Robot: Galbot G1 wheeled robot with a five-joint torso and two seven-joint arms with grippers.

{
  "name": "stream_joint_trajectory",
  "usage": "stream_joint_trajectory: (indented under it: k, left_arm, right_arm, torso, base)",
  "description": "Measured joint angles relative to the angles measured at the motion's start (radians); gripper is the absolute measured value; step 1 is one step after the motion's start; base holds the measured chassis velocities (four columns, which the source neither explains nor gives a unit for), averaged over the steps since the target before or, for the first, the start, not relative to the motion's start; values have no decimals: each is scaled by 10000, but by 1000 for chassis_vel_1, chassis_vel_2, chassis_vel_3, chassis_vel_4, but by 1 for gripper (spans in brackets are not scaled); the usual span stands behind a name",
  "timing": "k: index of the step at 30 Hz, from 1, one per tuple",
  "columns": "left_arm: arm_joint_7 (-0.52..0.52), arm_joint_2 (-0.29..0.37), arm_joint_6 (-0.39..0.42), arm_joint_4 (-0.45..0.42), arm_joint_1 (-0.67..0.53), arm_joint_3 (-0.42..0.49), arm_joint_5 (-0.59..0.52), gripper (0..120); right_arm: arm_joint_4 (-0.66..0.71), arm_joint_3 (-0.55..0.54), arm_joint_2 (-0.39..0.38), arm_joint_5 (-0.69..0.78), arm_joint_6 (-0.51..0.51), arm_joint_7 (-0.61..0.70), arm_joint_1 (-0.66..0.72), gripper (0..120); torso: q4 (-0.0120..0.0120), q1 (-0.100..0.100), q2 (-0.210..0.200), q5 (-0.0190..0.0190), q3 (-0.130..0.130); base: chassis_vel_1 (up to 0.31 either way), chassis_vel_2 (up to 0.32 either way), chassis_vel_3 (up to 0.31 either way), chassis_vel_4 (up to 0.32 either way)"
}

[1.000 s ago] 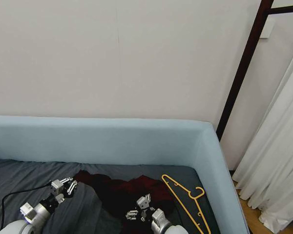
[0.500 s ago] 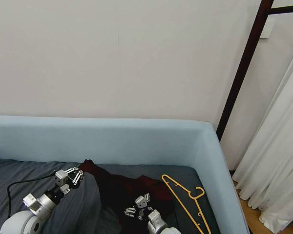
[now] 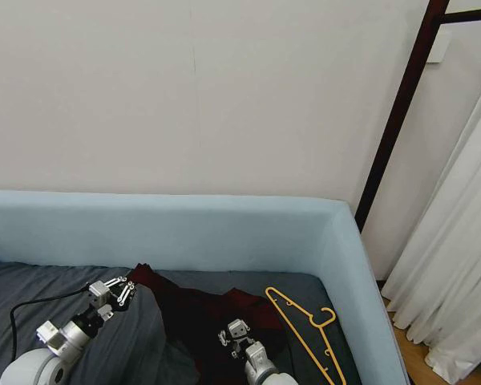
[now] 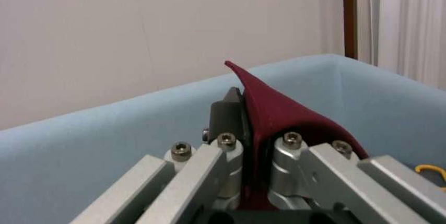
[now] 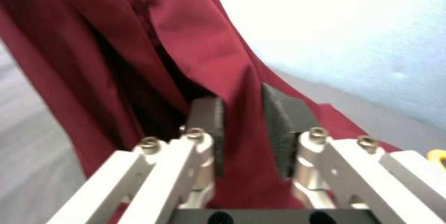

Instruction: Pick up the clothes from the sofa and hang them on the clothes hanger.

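Note:
A dark red garment (image 3: 200, 313) lies crumpled on the sofa's grey seat (image 3: 32, 281). My left gripper (image 3: 119, 293) is shut on one corner of it and holds that corner up off the seat; the left wrist view has the red cloth (image 4: 279, 109) pinched between the fingers (image 4: 226, 117). My right gripper (image 3: 236, 333) sits on the middle of the garment. In the right wrist view its pads (image 5: 209, 127) are closing on a fold of red cloth (image 5: 209, 51). A yellow hanger (image 3: 305, 321) lies on the seat just right of the garment.
The light blue sofa back (image 3: 184, 228) and right arm (image 3: 357, 305) wall in the seat. A dark rack pole (image 3: 397, 112) rises behind the sofa's right end, with white curtains (image 3: 457, 265) beside it. A black cable (image 3: 32, 309) trails by my left arm.
My left gripper rose and moved right, lifting the garment's corner off the seat. The right gripper's fingers, spread half a second ago, are now closing on the cloth.

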Motion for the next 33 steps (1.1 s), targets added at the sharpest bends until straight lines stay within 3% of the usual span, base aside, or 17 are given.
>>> stream_joint_trajectory:
  k: [3, 6, 12, 14, 15, 16, 19, 23, 33]
  left_arm:
    - [-94, 19, -29, 3, 15, -29, 6, 0]
    - [-172, 28, -54, -20, 36, -43, 8, 0]
    - [-356, 58, -139, -116, 66, -72, -6, 0]
    - [-477, 134, -242, -258, 68, -127, -222, 0]
    - [-524, 212, -308, -413, 69, -199, -465, 0]
    - [-524, 212, -308, -413, 69, -199, -465, 0]
    - [-602, 476, -488, -837, -113, -343, -1049, 0]
    - [-673, 753, -555, -1238, -305, -733, -1564, 0]
    - [-774, 1302, -343, -2696, -389, -1942, -2368, 0]
  right_arm:
    - [194, 158, -221, 457, 80, -847, 64, 5]
    - [200, 261, -301, 604, 81, -1196, 127, 0]
    - [302, 510, -341, 1367, 195, -1658, 219, 0]
    - [708, 766, -501, 2488, 577, -2695, 299, 0]
    - [1111, 1005, -714, 3333, 877, -3824, 393, 0]
    - [1111, 1005, -714, 3333, 877, -3824, 393, 0]
    - [2740, 1770, -1445, 5438, 906, -5578, 594, 0]
    - [4334, 2396, -2150, 6894, 427, -5806, 933, 0]
    - [6439, 3139, -3513, 9114, -964, -5553, 1785, 0]
  torso:
    - [-1, 0, 0, 0, 0]
    - [-1, 0, 0, -1, 0]
    - [0, 0, -1, 0, 1]
    - [1, 0, -1, 0, 0]
    - [1, 0, -1, 0, 0]
    - [1, 0, -1, 0, 0]
    - [-3, 0, -1, 0, 0]
    - [1, 0, -1, 2, 0]
    - [-2, 0, -1, 1, 0]
  base:
    - [0, 0, 0, 0]
    - [0, 0, 0, 0]
    - [0, 0, 0, 0]
    - [0, 0, 0, 0]
    - [0, 0, 0, 0]
    - [0, 0, 0, 0]
    - [0, 0, 0, 0]
    - [0, 0, 0, 0]
    - [0, 0, 0, 0]
